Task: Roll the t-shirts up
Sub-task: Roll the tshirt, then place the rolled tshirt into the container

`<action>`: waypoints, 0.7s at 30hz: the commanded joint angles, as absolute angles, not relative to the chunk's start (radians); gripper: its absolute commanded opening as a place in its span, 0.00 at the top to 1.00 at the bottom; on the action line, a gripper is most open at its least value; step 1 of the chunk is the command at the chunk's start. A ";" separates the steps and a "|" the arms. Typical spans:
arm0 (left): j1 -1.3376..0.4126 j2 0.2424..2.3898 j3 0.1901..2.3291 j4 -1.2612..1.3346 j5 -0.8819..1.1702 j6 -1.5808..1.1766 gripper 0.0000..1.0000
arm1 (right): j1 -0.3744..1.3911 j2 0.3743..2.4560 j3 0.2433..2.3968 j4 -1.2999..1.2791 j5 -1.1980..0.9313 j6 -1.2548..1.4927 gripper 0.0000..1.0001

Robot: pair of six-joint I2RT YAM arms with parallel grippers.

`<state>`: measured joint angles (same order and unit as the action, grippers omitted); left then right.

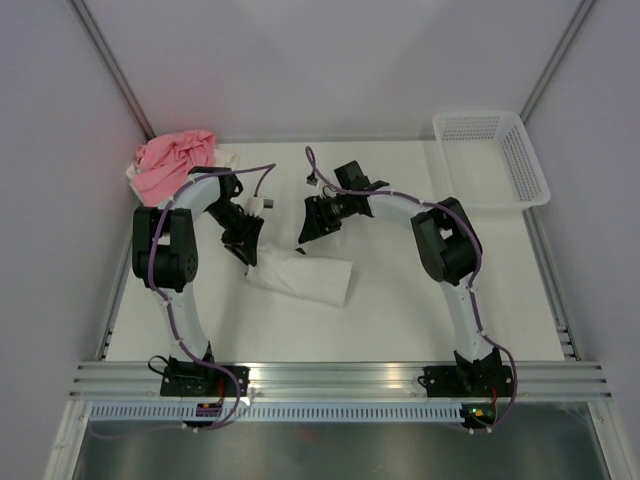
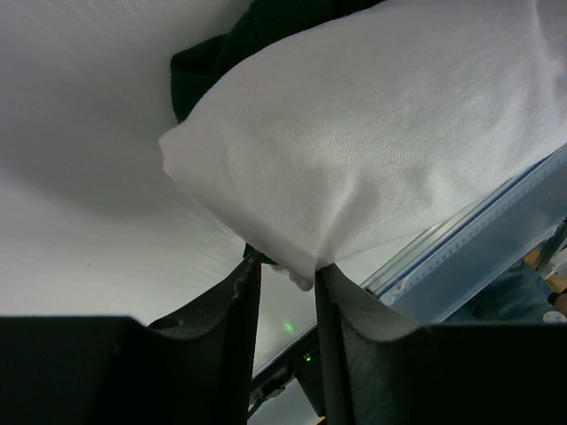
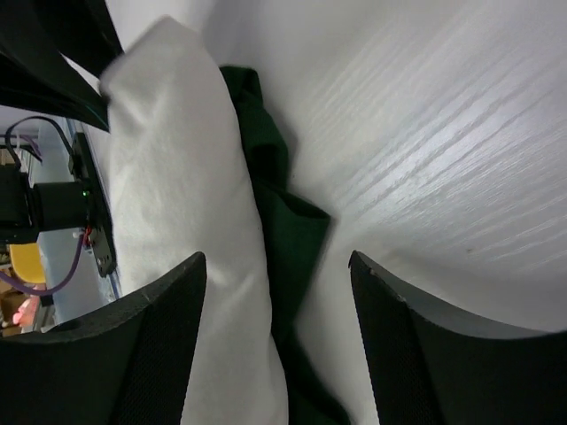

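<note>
**Left to right.** A pink t-shirt (image 1: 172, 160) lies heaped at the far left corner of the bench (image 1: 420, 320), well apart from the work. My left end effector (image 1: 247, 247) is closed narrow on a small pinch of the white t-shirt (image 1: 305, 278), at the left end of that bundle. The bundle itself is a thick folded or part-rolled pad in the middle of the bench. My right end effector (image 1: 312, 222) hangs over the bundle's far edge, jaws set wide and holding nothing. A white mesh basket (image 1: 490, 155) stands at the far right corner.

**Handling (judgement).** The cloth is light, limp cotton with no stiffness. A pinch at one point lifts only that point, and the layers may slide over each other. I would take hold at an edge, through all layers and at both ends, so that the roll stays even.

**Views compared.**
- **Top view:** it gives the layout but not the jaw gaps.
- **Left wrist view:** the white cloth is nipped between my fingers (image 2: 241, 301). A dark green t-shirt (image 2: 257, 35) lies behind it, which I can hardly make out from above.
- **Right wrist view:** the green cloth lies against the white bundle, touching it. It sits between my wide-spread fingers (image 3: 168, 336), with bare bench to the right.
</note>
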<state>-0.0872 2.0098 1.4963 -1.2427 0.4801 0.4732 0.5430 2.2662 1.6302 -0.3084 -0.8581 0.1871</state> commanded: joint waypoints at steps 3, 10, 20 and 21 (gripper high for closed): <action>-0.092 2.005 1.528 -1.195 0.482 0.413 0.64 | 0.543 2.166 1.691 -0.310 -0.833 0.180 0.28; -0.094 2.008 1.531 -1.184 0.488 0.403 0.64 | 0.635 2.097 1.546 -0.365 -0.675 0.081 0.02; -0.094 2.008 1.526 -1.183 0.483 0.407 0.64 | 0.673 2.216 1.592 -0.344 -0.595 0.092 0.02; -0.094 2.008 1.525 -1.180 0.480 0.410 0.64 | 0.673 2.227 1.597 -0.353 -0.600 0.092 0.02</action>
<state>-0.0875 2.0098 1.4986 -1.2041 0.4801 0.4332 0.6834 2.1708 1.5681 -0.3508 -0.6270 0.1028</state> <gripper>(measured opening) 0.362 0.979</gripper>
